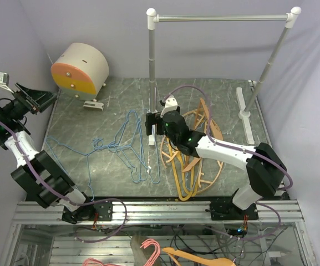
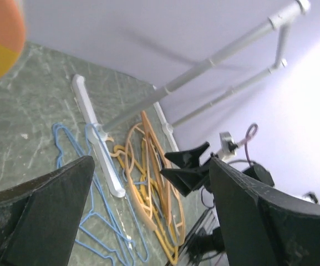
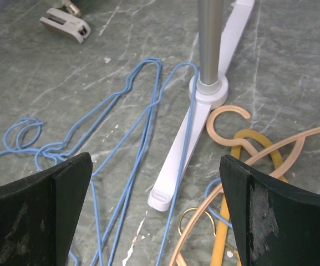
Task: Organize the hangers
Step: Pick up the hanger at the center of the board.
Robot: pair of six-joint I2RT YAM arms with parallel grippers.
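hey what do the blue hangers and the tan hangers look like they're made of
Blue hangers: thin wire, likely coated metal, judging by the slim bent strands. Tan hangers: thicker, smooth, matte, probably plastic; wood can't be excluded.

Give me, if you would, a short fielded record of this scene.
Rack rail: no hanger on it
Blue wire hangers: tangled on the table, mostly left of the rack foot
Orange and tan hangers: piled right of that foot
Left gripper: open, empty, raised at far left
Right gripper: open, empty, above the rack foot
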